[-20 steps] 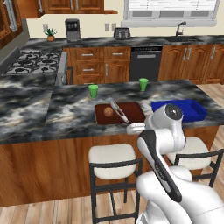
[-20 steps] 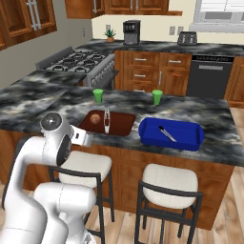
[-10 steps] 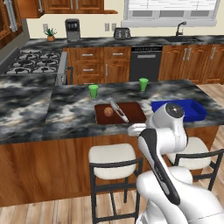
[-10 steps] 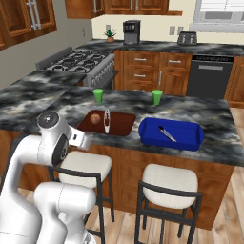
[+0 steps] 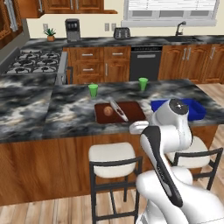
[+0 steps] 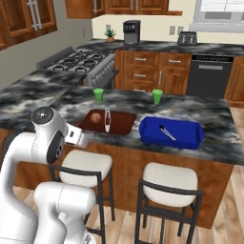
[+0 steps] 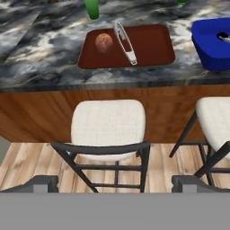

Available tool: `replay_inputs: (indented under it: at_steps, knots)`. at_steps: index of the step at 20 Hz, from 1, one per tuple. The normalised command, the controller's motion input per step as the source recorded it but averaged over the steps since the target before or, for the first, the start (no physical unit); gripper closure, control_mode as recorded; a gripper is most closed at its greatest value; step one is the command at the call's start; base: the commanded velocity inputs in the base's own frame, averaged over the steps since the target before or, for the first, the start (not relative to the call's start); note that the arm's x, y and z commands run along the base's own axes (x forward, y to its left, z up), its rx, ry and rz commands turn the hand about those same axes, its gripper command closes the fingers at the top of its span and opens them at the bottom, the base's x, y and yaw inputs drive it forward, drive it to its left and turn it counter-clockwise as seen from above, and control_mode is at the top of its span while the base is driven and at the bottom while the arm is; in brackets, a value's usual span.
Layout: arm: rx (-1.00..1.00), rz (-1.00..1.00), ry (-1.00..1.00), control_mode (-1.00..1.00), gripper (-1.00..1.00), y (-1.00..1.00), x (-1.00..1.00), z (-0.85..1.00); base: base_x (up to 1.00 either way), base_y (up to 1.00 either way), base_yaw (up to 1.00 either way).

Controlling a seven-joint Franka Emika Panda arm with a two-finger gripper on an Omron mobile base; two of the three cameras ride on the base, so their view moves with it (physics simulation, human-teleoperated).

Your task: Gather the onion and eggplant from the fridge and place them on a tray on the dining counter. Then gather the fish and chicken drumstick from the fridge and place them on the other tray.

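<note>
Your gripper (image 7: 115, 184) shows only two dark tips spread wide, gripping nothing, above a white stool (image 7: 108, 123). The onion (image 7: 103, 42) sits at 9 o'clock in the brown tray (image 7: 152, 47), a pale slim pair of tongs beside it. At 3 o'clock, the blue tray (image 7: 211, 49) is cut off.

On the dark marbled dining counter (image 5: 65, 113), a shallow reddish-brown tray (image 5: 131, 109) holds a round brownish onion (image 5: 108, 111) at its left end beside a slim pair of silvery tongs (image 5: 118, 109) lying across its middle, while a deeper blue tray (image 6: 183, 138) sits just to its right.
</note>
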Motion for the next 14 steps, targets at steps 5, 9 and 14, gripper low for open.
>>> replay_inputs:
  at_steps: [5,9,14]
  knots:
    - [0.00,0.00,0.00,1.00,-1.00,0.00,0.00,0.00,-0.55,-0.21,-0.04]
    - [0.00,0.00,0.00,1.00,-1.00,0.00,0.00,0.00,-0.19,-0.36,-0.14]
    - [0.00,0.00,0.00,1.00,-1.00,0.00,0.00,0.00,-0.04,-0.50,-0.17]
